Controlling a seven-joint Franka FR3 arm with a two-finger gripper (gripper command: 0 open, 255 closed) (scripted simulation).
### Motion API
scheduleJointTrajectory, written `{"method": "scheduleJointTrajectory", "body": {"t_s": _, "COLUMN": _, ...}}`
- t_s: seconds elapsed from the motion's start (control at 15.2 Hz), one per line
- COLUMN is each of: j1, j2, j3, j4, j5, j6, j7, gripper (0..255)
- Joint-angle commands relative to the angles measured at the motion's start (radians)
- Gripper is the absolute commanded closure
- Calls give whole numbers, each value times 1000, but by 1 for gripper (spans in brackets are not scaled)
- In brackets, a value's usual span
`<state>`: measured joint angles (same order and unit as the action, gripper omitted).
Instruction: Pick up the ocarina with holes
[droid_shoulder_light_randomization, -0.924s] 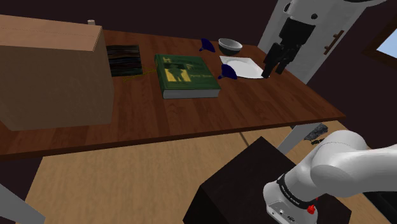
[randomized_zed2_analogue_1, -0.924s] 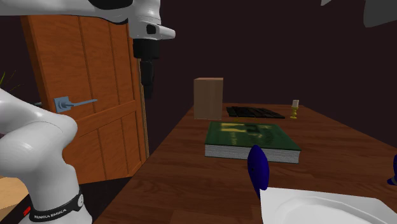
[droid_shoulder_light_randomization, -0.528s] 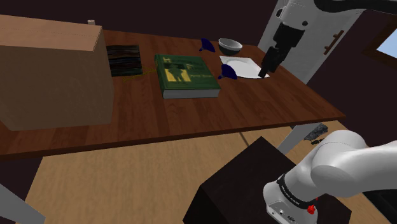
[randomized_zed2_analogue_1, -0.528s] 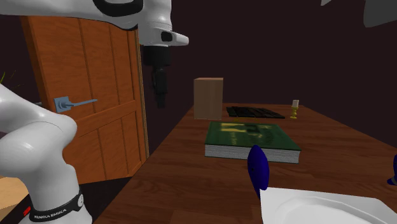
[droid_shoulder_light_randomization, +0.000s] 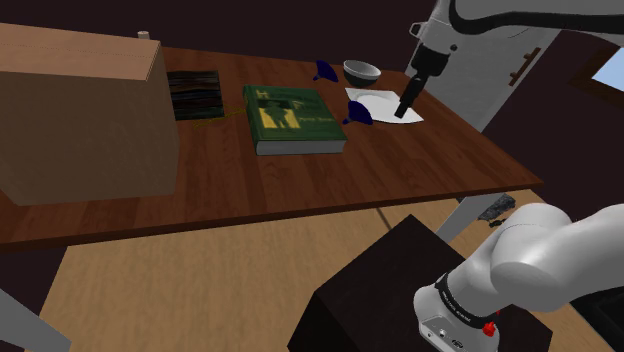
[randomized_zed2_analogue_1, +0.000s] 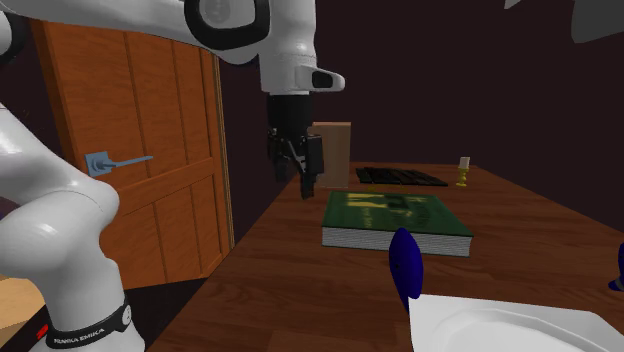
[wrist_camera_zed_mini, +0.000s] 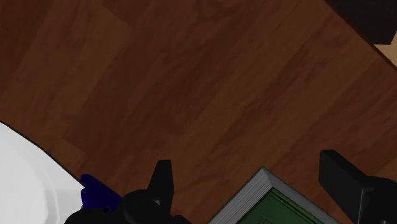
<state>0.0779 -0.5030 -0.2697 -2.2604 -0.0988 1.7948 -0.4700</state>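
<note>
A dark blue ocarina (droid_shoulder_light_randomization: 360, 116) lies between the white plate (droid_shoulder_light_randomization: 385, 101) and the green book (droid_shoulder_light_randomization: 290, 118). It stands up at the plate's near edge in the second exterior view (randomized_zed2_analogue_1: 405, 264), and it is just outside one finger in the wrist view (wrist_camera_zed_mini: 97, 191). A second blue ocarina (droid_shoulder_light_randomization: 323, 71) sits farther back by the bowl. I cannot tell which one has holes. My black gripper (droid_shoulder_light_randomization: 403, 112) hangs open above the table beside the plate (randomized_zed2_analogue_1: 303, 188). Its fingers stand wide apart with bare wood and the green book's corner between them (wrist_camera_zed_mini: 245, 162).
A large cardboard box (droid_shoulder_light_randomization: 80, 115) fills the shoulder view's left end of the wooden table (droid_shoulder_light_randomization: 300, 190). A black stack (droid_shoulder_light_randomization: 195, 95) lies beside the book, and a grey bowl (droid_shoulder_light_randomization: 362, 70) behind the plate. A wooden door (randomized_zed2_analogue_1: 130, 150) stands by the table.
The arm has swung in over the table and come down, toward the shoulder view's left and the second exterior view's right. The fingers stay open.
</note>
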Motion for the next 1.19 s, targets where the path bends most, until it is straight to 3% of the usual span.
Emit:
{"method": "scheduleJointTrajectory", "body": {"t_s": 0.0, "j1": 15, "j2": 66, "j3": -38, "j4": 30, "j5": 1, "j6": 47, "j7": -90, "gripper": 0}}
{"method": "scheduleJointTrajectory", "body": {"t_s": 0.26, "j1": 45, "j2": 209, "j3": -107, "j4": 112, "j5": 30, "j6": 124, "j7": -267, "gripper": 0}}
{"method": "scheduleJointTrajectory", "body": {"t_s": 0.59, "j1": 71, "j2": 407, "j3": -171, "j4": 250, "j5": 115, "j6": 190, "j7": -498, "gripper": 0}}
{"method": "scheduleJointTrajectory", "body": {"t_s": 0.92, "j1": 60, "j2": 617, "j3": -190, "j4": 427, "j5": 234, "j6": 212, "j7": -724, "gripper": 0}}
{"method": "scheduleJointTrajectory", "body": {"t_s": 1.12, "j1": 53, "j2": 645, "j3": -186, "j4": 428, "j5": 250, "j6": 237, "j7": -749, "gripper": 0}}
